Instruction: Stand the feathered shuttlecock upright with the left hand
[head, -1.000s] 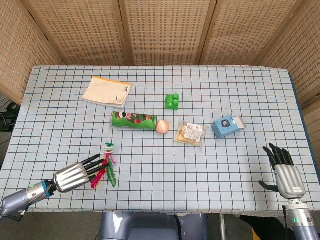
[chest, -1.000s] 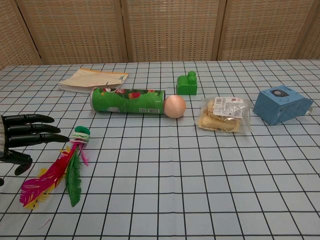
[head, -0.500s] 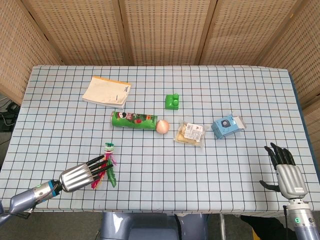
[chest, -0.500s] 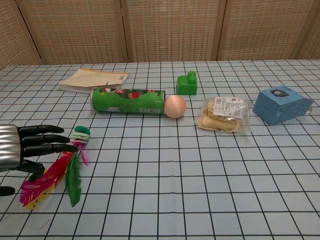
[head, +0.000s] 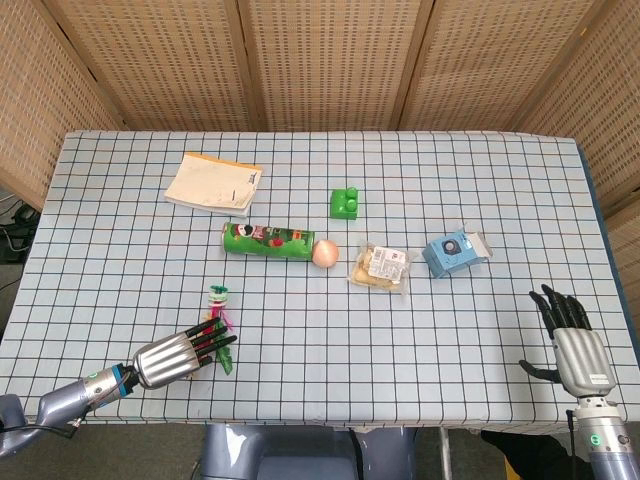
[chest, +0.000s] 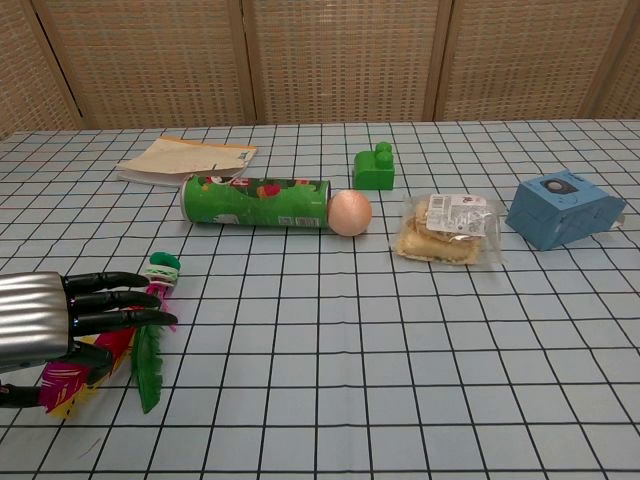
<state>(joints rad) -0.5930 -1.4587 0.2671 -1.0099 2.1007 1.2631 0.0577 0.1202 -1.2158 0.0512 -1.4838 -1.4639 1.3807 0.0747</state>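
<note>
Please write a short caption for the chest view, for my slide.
Left hand reaching over the feathered shuttlecock lying flat on the checked tablecloth.

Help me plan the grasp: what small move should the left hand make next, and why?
Probably close the fingers on the feathers. The left hand lies open over the shuttlecock, which is flat on the table, its base just beyond the fingertips.

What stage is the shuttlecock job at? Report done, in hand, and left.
Done: nothing that shows; the feathered shuttlecock lies flat on the table. In hand: the left hand is stretched over its feathers with fingers extended, no grip visible. Left: grasp it and stand it upright. The right hand is open near the table's edge, uninvolved.
</note>
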